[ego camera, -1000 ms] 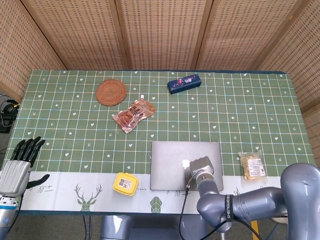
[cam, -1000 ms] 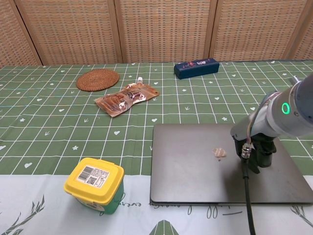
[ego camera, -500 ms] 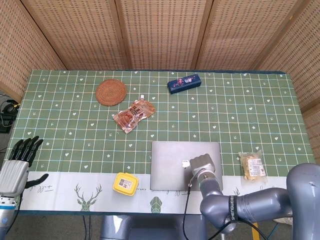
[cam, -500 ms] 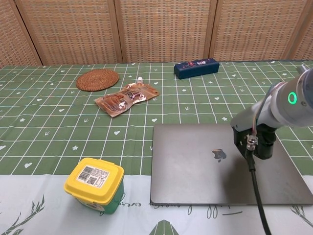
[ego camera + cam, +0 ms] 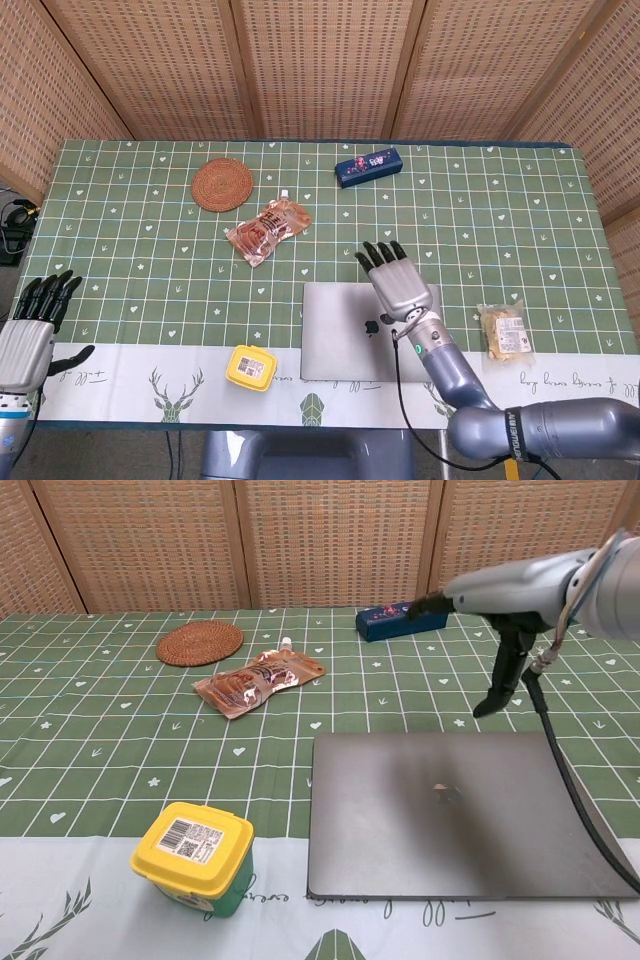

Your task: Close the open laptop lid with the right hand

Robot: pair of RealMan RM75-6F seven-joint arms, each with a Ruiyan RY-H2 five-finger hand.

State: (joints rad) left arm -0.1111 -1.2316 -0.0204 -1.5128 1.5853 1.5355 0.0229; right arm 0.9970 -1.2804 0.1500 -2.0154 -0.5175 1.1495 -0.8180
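At far left the left hand (image 5: 35, 322) is idling off the table edge, fingers apart, holding nothing, out of the job. Moving right, the yellow tub (image 5: 195, 857) is sitting just beside the laptop (image 5: 420, 815), which is lying flat, lid down, at the front edge. Over it the right hand (image 5: 393, 282) is hovering with fingers spread wide, empty, having lifted off the lid it was pressing a second ago. Closing looks done.

The right hand (image 5: 393, 278) is lifting off the flat grey metal laptop (image 5: 460, 812), rising from its closed lid with fingers now spread apart above the lid's far edge.
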